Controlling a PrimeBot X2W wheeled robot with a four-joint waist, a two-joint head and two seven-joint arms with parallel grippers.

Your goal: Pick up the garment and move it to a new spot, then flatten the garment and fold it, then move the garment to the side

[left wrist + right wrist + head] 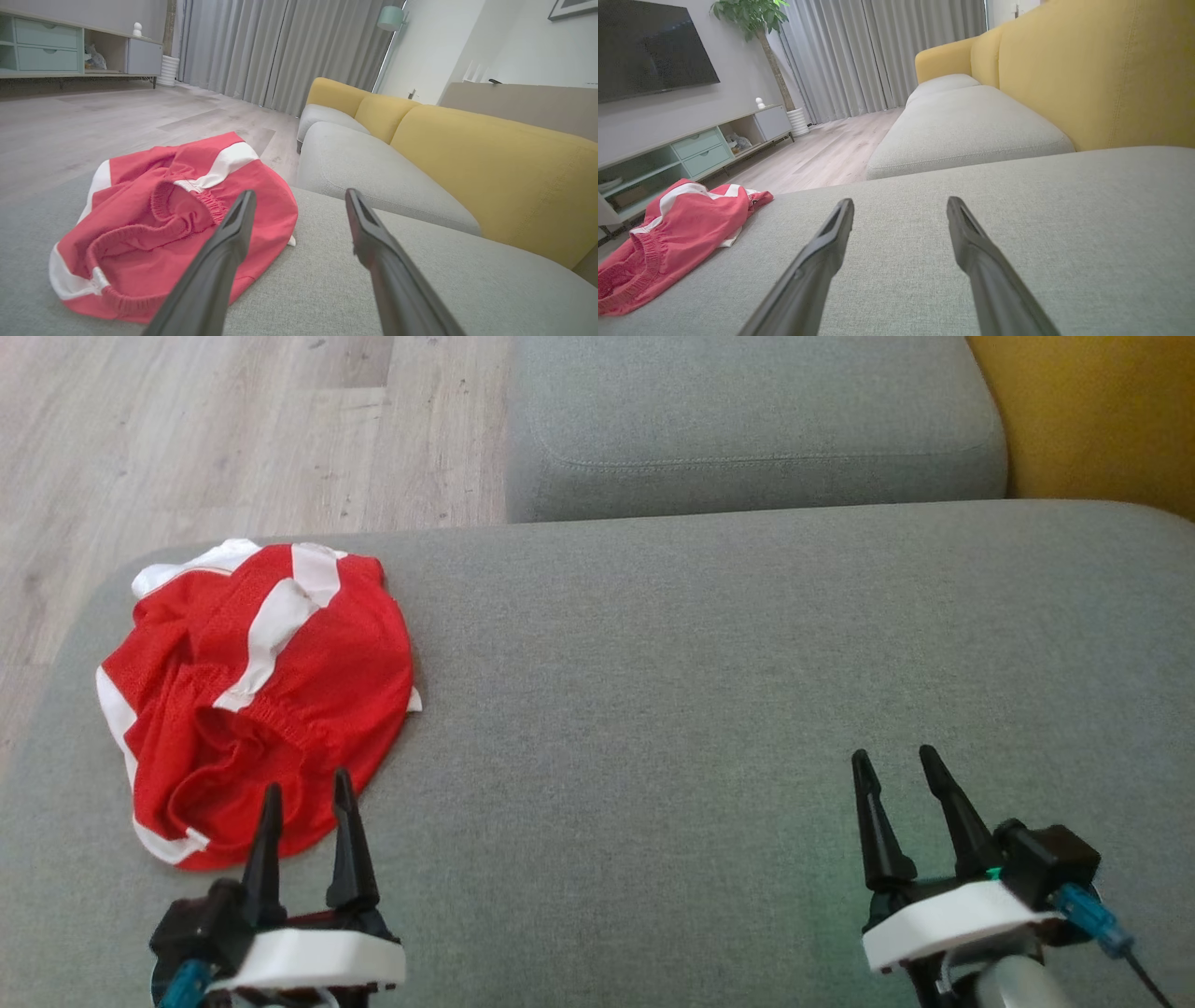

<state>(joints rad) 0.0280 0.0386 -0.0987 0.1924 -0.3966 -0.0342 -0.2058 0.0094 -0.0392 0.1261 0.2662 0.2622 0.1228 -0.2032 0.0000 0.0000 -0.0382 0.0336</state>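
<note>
Though perhaps off garment (261, 681), left pincer (306, 781) agape.

Soft even daylight, sharp, wide-angle distortion

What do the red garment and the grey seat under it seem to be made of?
Red garment: probably light synthetic mesh, matte; the head view shows a fine perforated texture, and the gathered waistband looks elastic. Grey seat cushion: woven upholstery fabric, matte, with a fine visible weave; the fibre cannot be told.
</note>
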